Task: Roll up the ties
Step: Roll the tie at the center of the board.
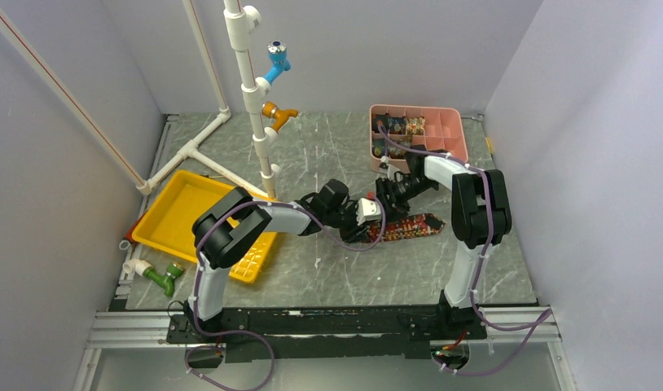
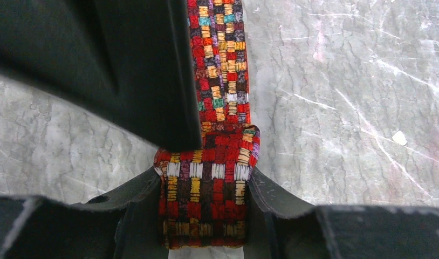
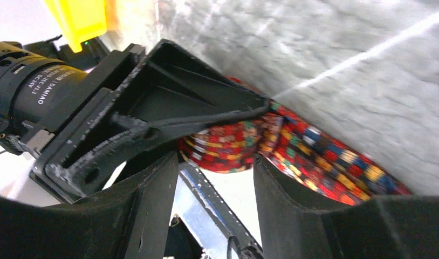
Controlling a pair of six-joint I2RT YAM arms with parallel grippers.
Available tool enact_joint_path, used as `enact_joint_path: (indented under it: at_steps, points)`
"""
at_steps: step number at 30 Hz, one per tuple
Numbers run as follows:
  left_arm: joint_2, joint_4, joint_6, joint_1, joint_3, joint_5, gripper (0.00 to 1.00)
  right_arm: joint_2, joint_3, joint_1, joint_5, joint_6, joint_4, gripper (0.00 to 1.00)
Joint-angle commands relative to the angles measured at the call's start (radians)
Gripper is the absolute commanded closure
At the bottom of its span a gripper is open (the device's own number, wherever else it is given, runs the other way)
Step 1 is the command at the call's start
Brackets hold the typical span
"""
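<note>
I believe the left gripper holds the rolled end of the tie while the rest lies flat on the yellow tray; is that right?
Not quite: the rest of the tie lies flat on the grey table, not the yellow tray. The left wrist view shows it; the left gripper does hold the rolled end.

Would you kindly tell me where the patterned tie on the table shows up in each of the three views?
Top external: tie just right of picture centre.
Left wrist: tie at bottom centre, rolled, its strip running to the top edge.
Right wrist: tie from centre to lower right.
Shared landmark: the grey marbled table.
</note>
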Motion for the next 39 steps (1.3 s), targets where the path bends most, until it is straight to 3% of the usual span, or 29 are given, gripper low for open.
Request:
enact_joint_path:
  at_steps: [1,4,8,16,26,34,39]
  points:
    - [0.08,-0.255,0.019,0.0,-0.013,-0.088,0.87,-0.011,-0.017,0.048,-0.096,0.021,0.017,0.47]
    - [0.079,-0.255,0.025,0.0,-0.013,-0.092,0.86,0.018,-0.023,0.059,0.003,0.016,0.027,0.63]
    - [0.074,-0.248,0.032,0.0,-0.015,-0.091,0.8,0.063,-0.015,0.045,0.167,0.012,0.021,1.0]
    - [0.043,-0.125,0.009,0.013,-0.018,-0.04,0.48,0.076,-0.041,0.037,0.409,-0.038,0.043,1.0]
    - [0.004,0.136,-0.08,0.011,-0.079,0.078,0.25,0.089,-0.049,0.036,0.624,-0.07,0.105,1.0]
    - [0.044,0.353,-0.152,-0.017,-0.083,0.081,0.21,0.128,-0.016,0.042,0.638,-0.045,0.112,1.0]
    - [0.06,0.391,-0.094,-0.04,-0.054,0.08,0.18,0.161,0.029,0.044,0.63,-0.049,0.084,1.0]
